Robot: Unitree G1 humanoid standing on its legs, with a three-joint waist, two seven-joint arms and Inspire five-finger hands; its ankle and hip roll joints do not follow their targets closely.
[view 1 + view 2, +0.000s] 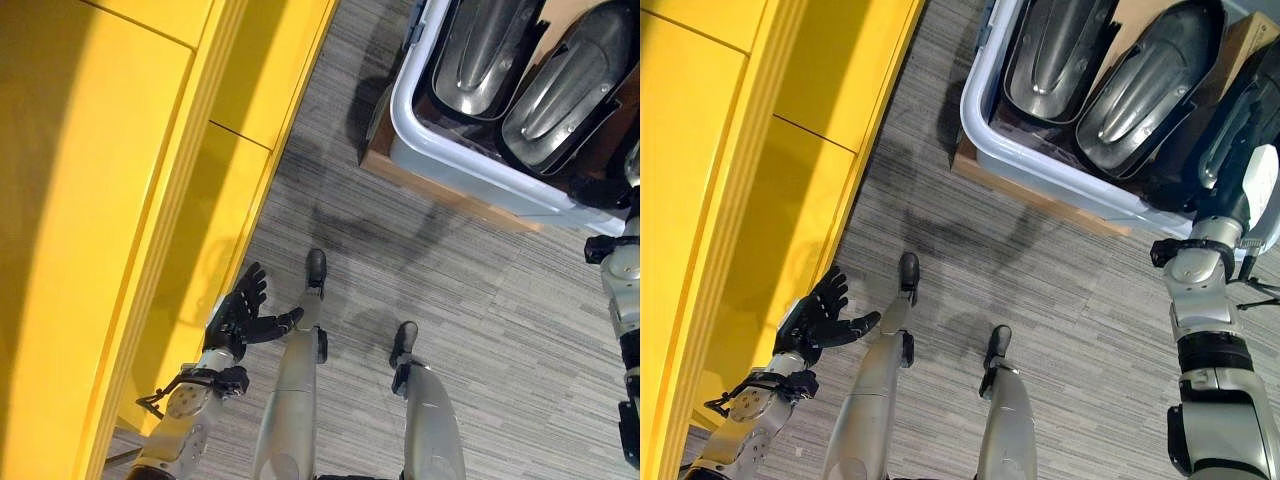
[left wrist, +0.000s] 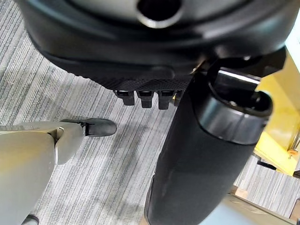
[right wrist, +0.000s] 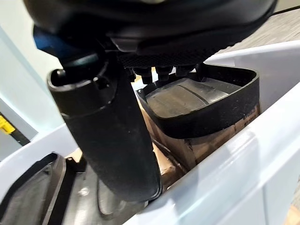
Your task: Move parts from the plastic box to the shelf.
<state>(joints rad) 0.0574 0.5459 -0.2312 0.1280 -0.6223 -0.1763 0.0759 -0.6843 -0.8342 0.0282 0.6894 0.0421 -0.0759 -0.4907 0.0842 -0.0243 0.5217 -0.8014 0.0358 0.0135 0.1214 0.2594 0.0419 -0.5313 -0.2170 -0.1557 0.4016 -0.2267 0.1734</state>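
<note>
— Hanging low beside the tall yellow shelf [image 1: 120, 200], the left hand [image 1: 240, 312] has its fingers spread, holding nothing?

— Yes. Farther off, the right hand [image 3: 112, 154] reaches into the pale blue plastic box [image 1: 1040, 175]; its fingers grip nothing. Just past them lies a black-rimmed curved part [image 3: 201, 105], with two grey metal shell parts [image 1: 1055, 55] beyond.

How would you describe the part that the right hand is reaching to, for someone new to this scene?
Find the pale plastic box on the brown base. Black dish-shaped parts stand in it; the right hand reaches into the box at one part. This one has a thick black rim and sits on brown cardboard.
</note>
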